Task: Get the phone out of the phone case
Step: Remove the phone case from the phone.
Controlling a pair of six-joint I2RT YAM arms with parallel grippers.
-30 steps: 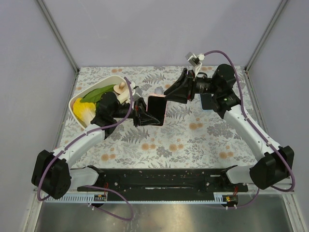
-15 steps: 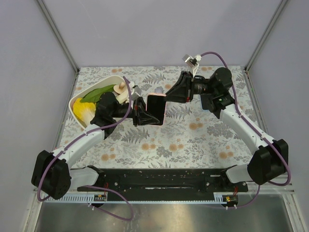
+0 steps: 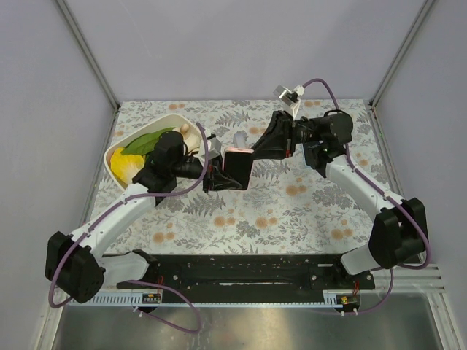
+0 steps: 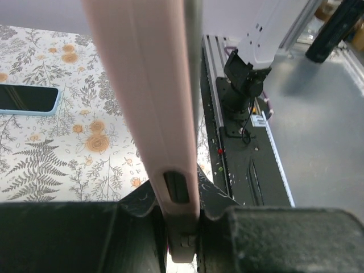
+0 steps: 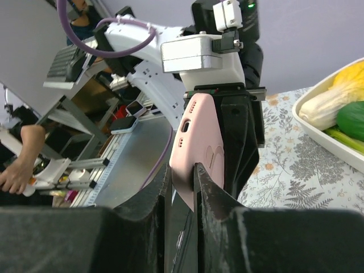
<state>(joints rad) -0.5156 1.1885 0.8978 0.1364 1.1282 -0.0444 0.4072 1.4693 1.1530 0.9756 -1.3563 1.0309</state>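
A pink phone case point(image 3: 238, 152) with the dark phone point(image 3: 237, 169) in it is held up above the middle of the table. My left gripper point(image 3: 217, 175) is shut on its lower end. In the left wrist view the case's edge point(image 4: 149, 96) runs up from between my fingers point(image 4: 182, 227). My right gripper point(image 3: 255, 149) is shut on the case's upper edge. In the right wrist view the pink back point(image 5: 199, 139) is pinched between the fingertips point(image 5: 182, 173), and a dark surface shows below them. I cannot tell whether the case has come off the phone.
A white bowl point(image 3: 117, 149) of vegetables stands at the back left and also shows in the right wrist view point(image 5: 335, 139). A second phone in a light blue case point(image 4: 28, 98) lies flat on the floral cloth point(image 3: 292, 211) under the right arm.
My right gripper has moved in over the case's upper edge, and its wrist has swung left. The case has tipped a little more upright. The left arm has shifted slightly.
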